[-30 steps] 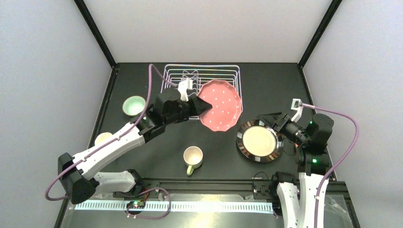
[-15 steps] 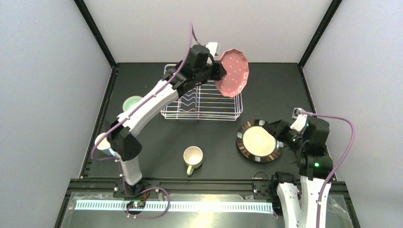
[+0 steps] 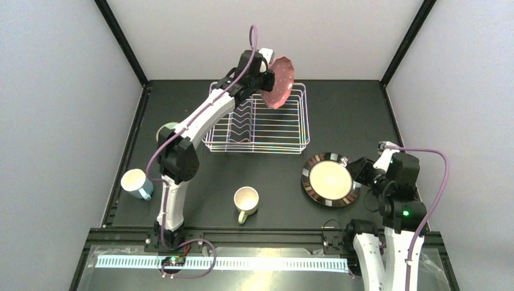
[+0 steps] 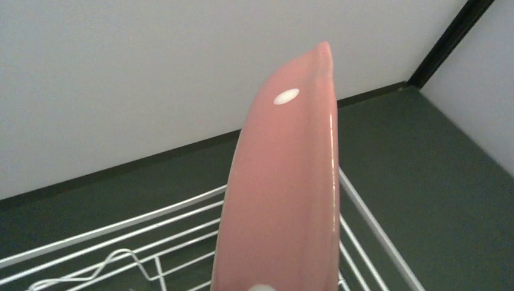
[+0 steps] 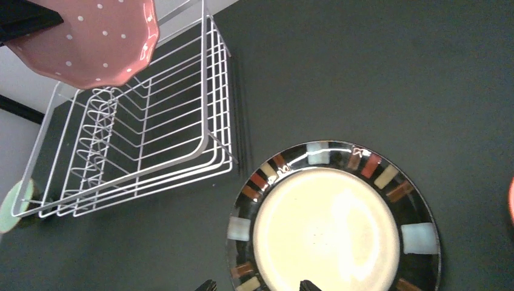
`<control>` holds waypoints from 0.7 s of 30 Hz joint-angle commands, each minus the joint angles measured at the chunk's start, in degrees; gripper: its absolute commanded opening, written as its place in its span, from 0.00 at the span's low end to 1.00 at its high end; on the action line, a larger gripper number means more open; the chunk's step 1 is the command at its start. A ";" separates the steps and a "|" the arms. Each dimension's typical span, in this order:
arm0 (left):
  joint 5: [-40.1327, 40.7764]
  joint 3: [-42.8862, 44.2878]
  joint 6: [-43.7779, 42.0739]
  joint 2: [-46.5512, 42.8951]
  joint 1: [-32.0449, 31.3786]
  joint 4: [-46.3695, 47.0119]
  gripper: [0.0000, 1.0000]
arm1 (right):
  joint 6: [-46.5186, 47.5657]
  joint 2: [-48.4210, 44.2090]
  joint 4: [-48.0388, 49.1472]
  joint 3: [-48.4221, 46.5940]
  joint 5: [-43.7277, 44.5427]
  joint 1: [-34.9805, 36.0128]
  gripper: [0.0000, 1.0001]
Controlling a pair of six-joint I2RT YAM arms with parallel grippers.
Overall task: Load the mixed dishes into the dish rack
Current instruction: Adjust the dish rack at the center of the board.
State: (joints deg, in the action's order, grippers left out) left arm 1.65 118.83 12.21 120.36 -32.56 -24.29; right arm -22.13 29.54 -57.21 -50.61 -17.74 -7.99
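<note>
Glossy pink plate (image 4: 285, 194), wire rack (image 3: 260, 124) — matt table (image 3: 339, 115)

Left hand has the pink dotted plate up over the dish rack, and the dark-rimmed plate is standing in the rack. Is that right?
Not quite. The left hand does hold the pink dotted plate over the dish rack, but the dark-rimmed plate lies flat on the table off the rack's near right corner, as the top external view shows.

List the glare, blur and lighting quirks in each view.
Top external: sharp, rainbow sheen on the dish rack wires. Left wrist: the pink dotted plate looms close and soft, a highlight streak down its edge. Right wrist: glare patches on the cream centre of the dark-rimmed plate.
</note>
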 commanded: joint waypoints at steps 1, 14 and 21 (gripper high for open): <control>1.93 4.57 -7.05 0.51 0.32 11.64 0.01 | 1.92 -2.19 -0.76 1.30 4.48 0.34 0.78; -6.88 6.07 -16.76 7.67 2.45 21.38 0.01 | 0.27 -8.08 1.18 4.29 1.52 0.34 0.78; -10.93 6.06 -19.28 7.67 4.13 19.19 0.01 | -1.84 -3.73 6.67 4.25 -1.89 0.34 0.78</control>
State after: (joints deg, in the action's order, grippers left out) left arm -5.02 120.11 -4.12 129.91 -29.80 -12.38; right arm -22.33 22.63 -55.16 -46.85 -17.50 -7.99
